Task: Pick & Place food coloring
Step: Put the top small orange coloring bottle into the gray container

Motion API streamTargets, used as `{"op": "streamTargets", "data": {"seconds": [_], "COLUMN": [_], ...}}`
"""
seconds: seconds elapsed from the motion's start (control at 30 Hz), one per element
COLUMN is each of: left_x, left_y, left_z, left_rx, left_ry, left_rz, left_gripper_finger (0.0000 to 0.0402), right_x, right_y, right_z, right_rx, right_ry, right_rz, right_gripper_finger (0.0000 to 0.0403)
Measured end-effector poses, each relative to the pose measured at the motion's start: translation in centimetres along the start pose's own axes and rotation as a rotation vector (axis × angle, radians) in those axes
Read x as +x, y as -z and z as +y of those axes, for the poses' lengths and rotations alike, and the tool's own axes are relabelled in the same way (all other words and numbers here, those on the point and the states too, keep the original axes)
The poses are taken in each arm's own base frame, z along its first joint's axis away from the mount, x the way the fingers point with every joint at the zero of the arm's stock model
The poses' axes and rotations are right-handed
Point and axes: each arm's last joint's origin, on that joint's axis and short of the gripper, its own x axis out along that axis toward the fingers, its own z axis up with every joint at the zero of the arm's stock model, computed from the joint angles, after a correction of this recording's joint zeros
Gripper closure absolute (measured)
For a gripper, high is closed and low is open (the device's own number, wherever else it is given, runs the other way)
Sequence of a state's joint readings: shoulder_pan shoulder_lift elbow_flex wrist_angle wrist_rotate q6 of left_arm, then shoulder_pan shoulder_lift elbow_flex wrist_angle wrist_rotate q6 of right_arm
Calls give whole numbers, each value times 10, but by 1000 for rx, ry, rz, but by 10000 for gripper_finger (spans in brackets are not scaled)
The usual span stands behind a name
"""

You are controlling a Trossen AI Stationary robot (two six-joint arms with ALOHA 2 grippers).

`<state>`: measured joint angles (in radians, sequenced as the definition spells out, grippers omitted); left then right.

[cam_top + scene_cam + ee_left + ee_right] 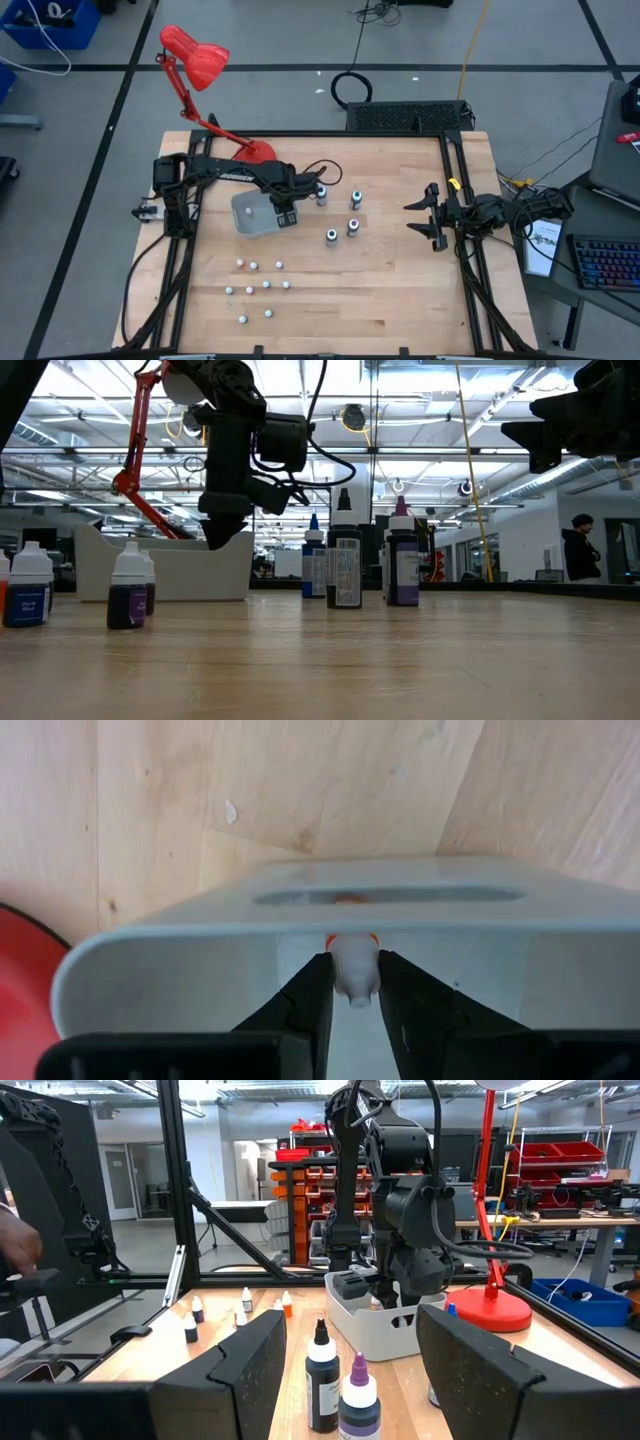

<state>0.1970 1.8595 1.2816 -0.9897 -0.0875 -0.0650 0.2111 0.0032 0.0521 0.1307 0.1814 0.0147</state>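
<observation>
A: Which step is this?

B: The placing, I'd say. The left gripper (353, 982) hangs over the grey tray (252, 214) near the surface's (400, 290) centre, jaws narrow around a small white bottle (354, 970) with an orange band, its tip towards the camera. Whether they grip it or have just let go, I cannot tell.

A: And the rest of the food coloring?

B: Larger bottles (341, 212) stand at three o'clock from the tray; a cluster of small bottles (258, 287) sits at six o'clock.

A: The right gripper (428, 214)?

B: It waits near the surface's three o'clock edge, jaws wide, empty.

A: Next move?

B: Probably spread the jaws fully, lift clear of the tray wall, then head to six o'clock for another small bottle.
</observation>
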Motion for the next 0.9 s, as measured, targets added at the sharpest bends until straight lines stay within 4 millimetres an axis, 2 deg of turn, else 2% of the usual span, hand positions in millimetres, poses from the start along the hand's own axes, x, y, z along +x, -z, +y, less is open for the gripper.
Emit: {"op": "streamTargets", "data": {"seconds": [0.9], "left_x": [2], "left_y": [0], "left_z": [15], "left_rx": [-76], "left_ry": [14], "left_rz": [6], "left_gripper_finger": [315], "right_x": [0], "right_y": [0], "right_z": [0], "right_rx": [0], "right_ry": [0], "right_rz": [0], "right_gripper_finger": [190]}}
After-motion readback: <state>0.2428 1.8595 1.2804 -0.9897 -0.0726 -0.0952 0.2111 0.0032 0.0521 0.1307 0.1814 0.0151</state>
